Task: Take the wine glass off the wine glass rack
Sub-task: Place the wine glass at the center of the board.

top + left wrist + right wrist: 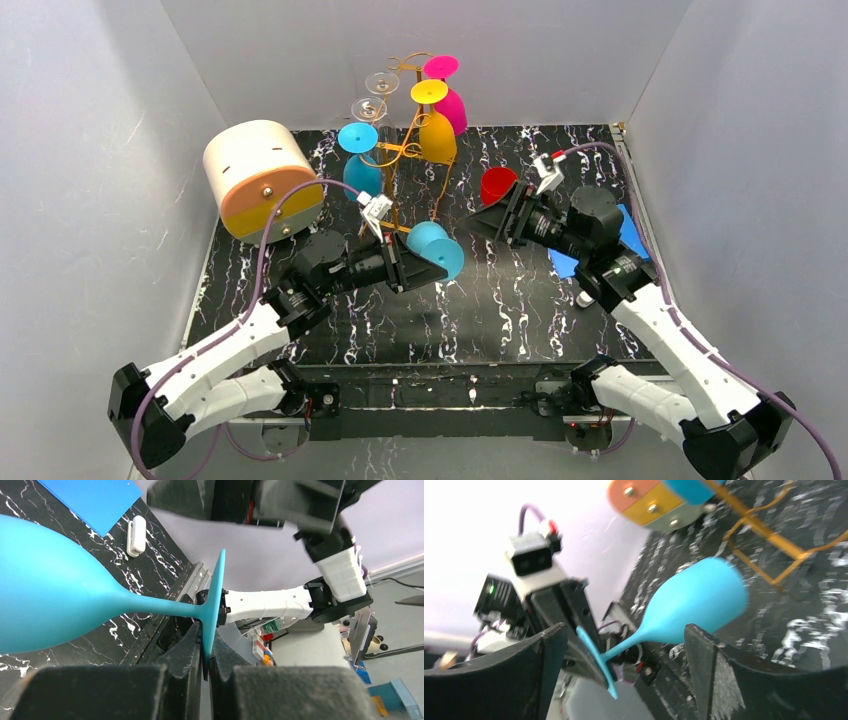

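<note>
The blue wine glass point(435, 248) hangs tipped sideways, clear of the upright golden wire rack point(405, 150) just behind it.

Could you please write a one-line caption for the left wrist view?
Left gripper shut on the foot of a blue wine glass, held sideways over the black marbled table.
</note>
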Action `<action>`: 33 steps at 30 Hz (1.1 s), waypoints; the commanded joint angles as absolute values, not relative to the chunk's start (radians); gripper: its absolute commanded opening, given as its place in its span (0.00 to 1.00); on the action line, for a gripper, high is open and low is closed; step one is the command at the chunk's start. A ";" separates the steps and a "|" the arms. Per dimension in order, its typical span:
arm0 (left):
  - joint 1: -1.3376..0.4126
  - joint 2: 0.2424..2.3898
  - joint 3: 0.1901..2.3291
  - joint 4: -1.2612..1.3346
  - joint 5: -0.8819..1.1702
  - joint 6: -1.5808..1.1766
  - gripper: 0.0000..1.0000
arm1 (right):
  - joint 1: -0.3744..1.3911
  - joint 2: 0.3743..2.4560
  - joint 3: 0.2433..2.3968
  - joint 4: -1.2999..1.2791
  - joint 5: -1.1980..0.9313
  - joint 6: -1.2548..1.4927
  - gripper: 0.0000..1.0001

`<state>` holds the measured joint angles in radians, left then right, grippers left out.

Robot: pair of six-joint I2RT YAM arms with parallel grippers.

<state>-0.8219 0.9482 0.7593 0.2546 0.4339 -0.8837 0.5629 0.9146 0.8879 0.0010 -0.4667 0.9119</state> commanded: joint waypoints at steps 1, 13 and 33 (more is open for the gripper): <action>-0.827 0.889 0.644 0.426 0.426 -0.878 0.00 | 0.505 0.935 1.049 -0.294 -0.255 0.801 0.96; -0.827 0.817 0.613 0.306 0.407 -0.635 0.00 | 0.345 1.102 1.098 -0.314 -0.672 0.763 0.99; -0.827 0.702 0.587 0.256 0.874 -0.050 0.00 | 0.334 1.208 1.065 0.104 -1.069 0.898 0.92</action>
<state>-0.8223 0.7105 0.5694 0.2771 0.7734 -0.1581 0.3340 1.1576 1.0100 -0.0010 -0.9558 0.8497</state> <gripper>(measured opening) 0.029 0.954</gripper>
